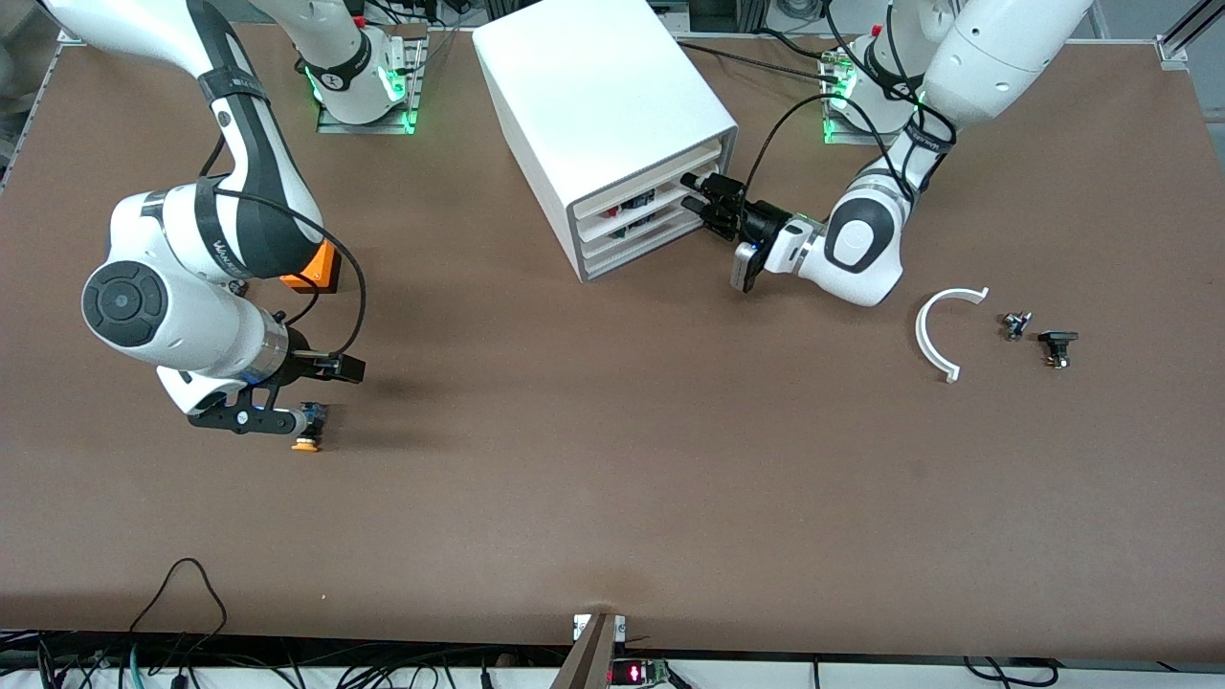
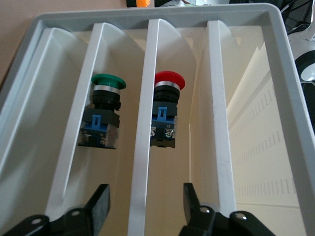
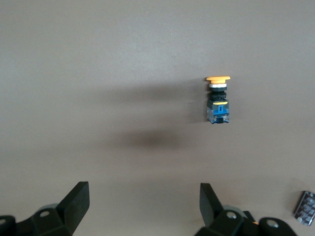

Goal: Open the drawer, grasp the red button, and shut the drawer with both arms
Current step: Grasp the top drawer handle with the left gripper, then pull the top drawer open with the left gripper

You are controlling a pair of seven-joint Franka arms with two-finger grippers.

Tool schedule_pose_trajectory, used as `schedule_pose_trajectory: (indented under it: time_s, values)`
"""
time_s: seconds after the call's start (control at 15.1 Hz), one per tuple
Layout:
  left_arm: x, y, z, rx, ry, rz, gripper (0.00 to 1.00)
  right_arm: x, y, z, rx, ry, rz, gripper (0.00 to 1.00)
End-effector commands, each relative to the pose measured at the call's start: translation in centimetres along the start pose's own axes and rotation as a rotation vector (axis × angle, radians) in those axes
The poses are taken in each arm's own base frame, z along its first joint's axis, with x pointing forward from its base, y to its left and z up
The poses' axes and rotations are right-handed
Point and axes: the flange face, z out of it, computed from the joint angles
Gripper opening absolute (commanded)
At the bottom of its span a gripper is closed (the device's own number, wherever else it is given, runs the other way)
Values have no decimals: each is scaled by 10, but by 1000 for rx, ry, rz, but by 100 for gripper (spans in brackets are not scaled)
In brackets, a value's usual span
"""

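The white cabinet (image 1: 603,124) stands at the back middle of the table with its stacked drawers pushed in. My left gripper (image 1: 697,196) is at the cabinet's front. In the left wrist view its fingers (image 2: 101,206) stand open on either side of one drawer (image 2: 143,137) front edge, apart from it. The red-capped button (image 2: 166,108) lies inside, in the slot beside that edge, and a green-capped button (image 2: 106,110) lies in the adjoining slot. My right gripper (image 1: 304,392) hangs open, holding nothing, over the table at the right arm's end, close to an orange-capped button (image 3: 218,101).
An orange cube (image 1: 314,268) lies partly hidden under the right arm. Toward the left arm's end lie a white curved piece (image 1: 943,330) and two small dark parts (image 1: 1016,323) (image 1: 1057,346). A small metallic part (image 3: 306,209) shows at the edge of the right wrist view.
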Motion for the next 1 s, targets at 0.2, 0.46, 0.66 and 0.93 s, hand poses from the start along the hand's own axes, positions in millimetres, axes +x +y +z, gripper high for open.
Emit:
schedule_pose_trajectory:
  time_s: [0.2, 0.46, 0.66, 0.93]
  values:
    - [0, -2, 23, -34, 17, 5, 11, 5, -17, -18, 16, 27, 42, 99]
    - [5, -1, 11, -27, 38, 6, 0, 7, -30, -28, 24, 48, 83, 99]
    - [14, -1, -8, -12, 71, -2, 0, 6, -51, -31, 30, 61, 113, 99]
    - [32, -3, -47, 26, 119, -38, 0, 2, -82, -39, 36, 68, 167, 99]
